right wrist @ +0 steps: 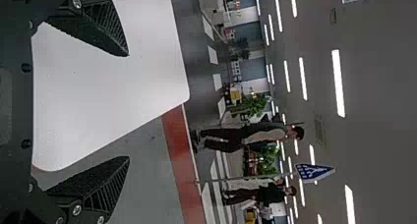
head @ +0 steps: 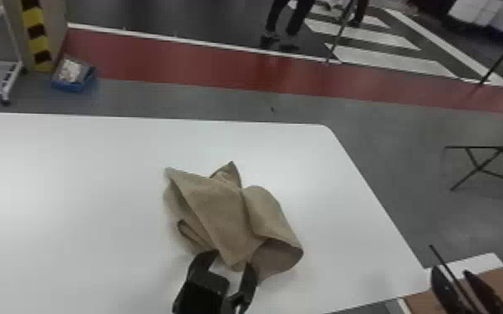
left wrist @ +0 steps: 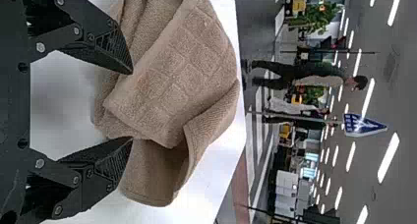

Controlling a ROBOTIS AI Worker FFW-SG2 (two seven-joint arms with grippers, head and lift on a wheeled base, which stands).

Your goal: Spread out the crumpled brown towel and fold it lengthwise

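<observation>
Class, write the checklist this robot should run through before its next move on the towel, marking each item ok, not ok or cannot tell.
1. Towel wholly on the white table: ok.
2. Towel spread flat, ready to fold: not ok; it lies crumpled, with overlapping folds.
3. Left tool open at the towel's near side: ok.
4. Left tool's fingertips touching the cloth: cannot tell.
5. Right tool open: ok.
6. Right tool beside the towel: not ok; it is well off to the right.
</observation>
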